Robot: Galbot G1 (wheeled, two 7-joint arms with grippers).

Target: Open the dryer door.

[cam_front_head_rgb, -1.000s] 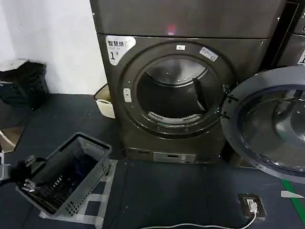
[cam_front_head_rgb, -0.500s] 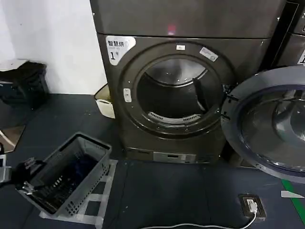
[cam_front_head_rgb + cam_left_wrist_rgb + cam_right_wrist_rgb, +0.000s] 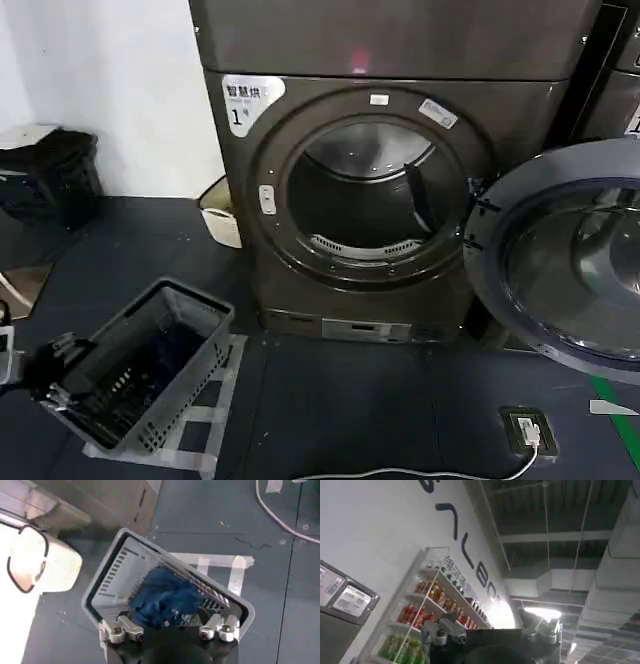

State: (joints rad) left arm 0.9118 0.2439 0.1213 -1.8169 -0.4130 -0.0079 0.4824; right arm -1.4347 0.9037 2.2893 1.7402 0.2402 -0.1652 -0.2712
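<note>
Two cameras carry most of the scene. The head view takes in the dryer (image 3: 370, 190), a dark grey front-loader with a white "1" sticker (image 3: 247, 100), and the dryer door (image 3: 560, 260) swung wide on the dryer's right side, hinged at the rim of the drum opening (image 3: 365, 195); its grey inner face and tinted glass look out toward the camera, the round disc standing upright on edge. That view also catches the left gripper (image 3: 55, 380) low at the left, at the near rim of a grey basket (image 3: 150, 360) on the dark floor. The left wrist view looks straight down into that basket (image 3: 107, 580), showing blue cloth (image 3: 165, 597) inside, the left gripper (image 3: 170, 630) with fingers spread wide above it, and a white basket (image 3: 42, 565) nearby. The right wrist view faces ceiling and shelves of bottles (image 3: 430, 610), the right gripper (image 3: 490, 630) spread apart, holding nothing.
</note>
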